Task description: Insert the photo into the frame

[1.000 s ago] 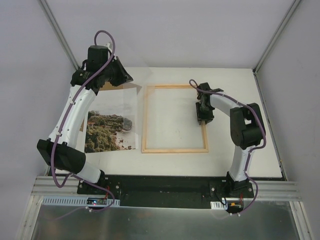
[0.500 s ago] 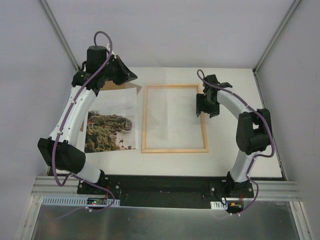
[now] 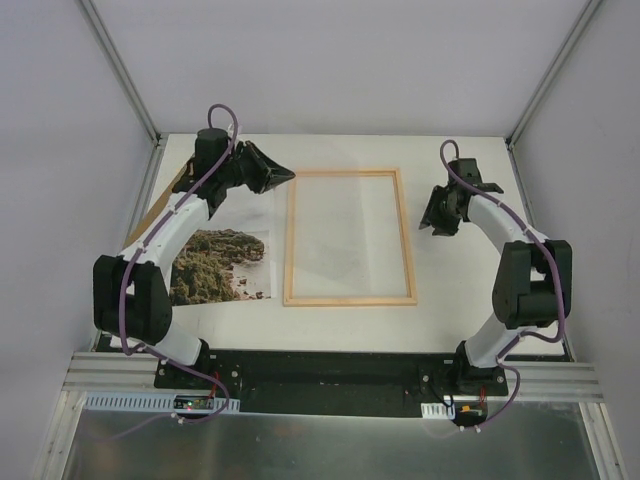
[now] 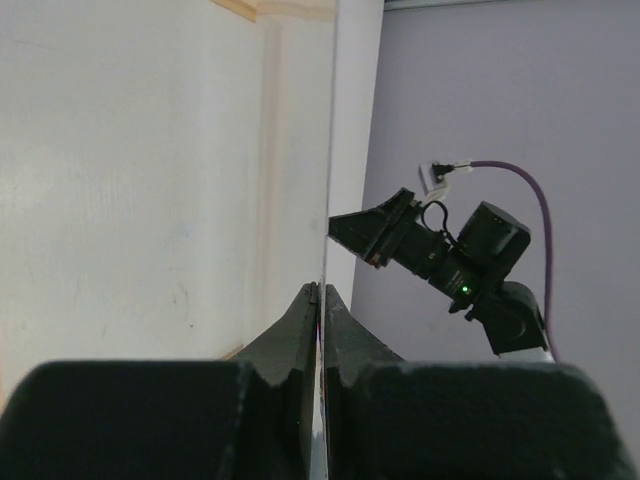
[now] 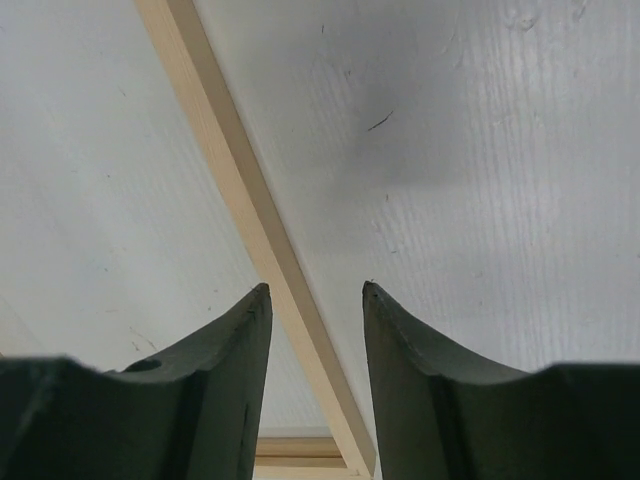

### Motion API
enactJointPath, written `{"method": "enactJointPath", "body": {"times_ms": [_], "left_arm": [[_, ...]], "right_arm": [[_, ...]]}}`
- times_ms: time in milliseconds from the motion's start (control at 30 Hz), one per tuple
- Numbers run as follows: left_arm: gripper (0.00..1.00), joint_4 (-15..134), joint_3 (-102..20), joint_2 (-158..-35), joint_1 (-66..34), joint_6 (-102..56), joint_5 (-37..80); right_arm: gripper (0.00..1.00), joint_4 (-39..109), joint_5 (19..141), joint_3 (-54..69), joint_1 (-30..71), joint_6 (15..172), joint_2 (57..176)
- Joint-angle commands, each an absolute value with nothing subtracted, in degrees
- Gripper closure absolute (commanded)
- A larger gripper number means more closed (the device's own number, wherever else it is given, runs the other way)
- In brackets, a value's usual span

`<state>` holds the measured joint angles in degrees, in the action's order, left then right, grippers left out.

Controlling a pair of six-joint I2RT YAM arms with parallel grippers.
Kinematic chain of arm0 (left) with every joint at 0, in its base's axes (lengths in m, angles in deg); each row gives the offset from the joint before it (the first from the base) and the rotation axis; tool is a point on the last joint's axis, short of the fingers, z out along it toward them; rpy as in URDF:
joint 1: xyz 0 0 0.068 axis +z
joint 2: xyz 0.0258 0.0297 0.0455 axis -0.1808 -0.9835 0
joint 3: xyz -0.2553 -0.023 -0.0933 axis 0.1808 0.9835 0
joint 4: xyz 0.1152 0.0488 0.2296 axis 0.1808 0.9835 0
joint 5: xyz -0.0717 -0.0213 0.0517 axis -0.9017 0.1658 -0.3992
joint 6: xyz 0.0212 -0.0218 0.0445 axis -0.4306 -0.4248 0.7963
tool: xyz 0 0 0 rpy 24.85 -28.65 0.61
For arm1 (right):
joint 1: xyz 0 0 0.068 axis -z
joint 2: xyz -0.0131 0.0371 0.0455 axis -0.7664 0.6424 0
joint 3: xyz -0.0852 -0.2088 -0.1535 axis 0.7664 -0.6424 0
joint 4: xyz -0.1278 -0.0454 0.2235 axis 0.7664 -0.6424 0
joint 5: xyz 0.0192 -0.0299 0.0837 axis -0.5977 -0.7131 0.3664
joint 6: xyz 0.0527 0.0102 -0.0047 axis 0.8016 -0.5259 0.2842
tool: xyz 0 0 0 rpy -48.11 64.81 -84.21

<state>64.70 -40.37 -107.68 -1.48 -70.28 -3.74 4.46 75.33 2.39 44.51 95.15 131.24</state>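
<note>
The light wood frame lies flat mid-table. The photo, cliff side up, lies left of it, partly under my left arm. My left gripper is at the frame's far left corner. In the left wrist view the gripper is shut on a thin clear sheet, seen edge-on, that reaches out over the frame; it looks like the pane. My right gripper is open and empty, just right of the frame's right rail. In the right wrist view that rail runs between the fingers of the gripper.
A brown backing board shows as a strip at the table's far left, under the left arm. Metal posts and grey walls enclose the table. The right arm's wrist shows across the frame in the left wrist view.
My left gripper has swung right from above the photo's far edge to the frame's far left corner. My right gripper has left the frame's right rail and moved out to the right.
</note>
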Motion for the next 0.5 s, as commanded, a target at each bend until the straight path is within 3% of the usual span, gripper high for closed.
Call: {"method": "enactJointPath", "body": {"times_ms": [0, 200, 467], "left_arm": [[1.00, 46.49, -36.53, -108.41, -1.45, -77.93, -10.01], [1.00, 33.05, -29.94, -112.19, -2.06, -81.98, -13.52], [1.00, 14.57, -24.22, -120.01, -3.38, -89.71, -15.29]], "right_arm": [[0.59, 12.39, 77.67, -0.86, 45.81, 99.66, 129.87], [0.69, 17.40, 78.46, -3.68, 47.83, 102.12, 129.87], [0.73, 19.43, 78.55, -4.65, 47.83, 102.04, 131.71]]}}
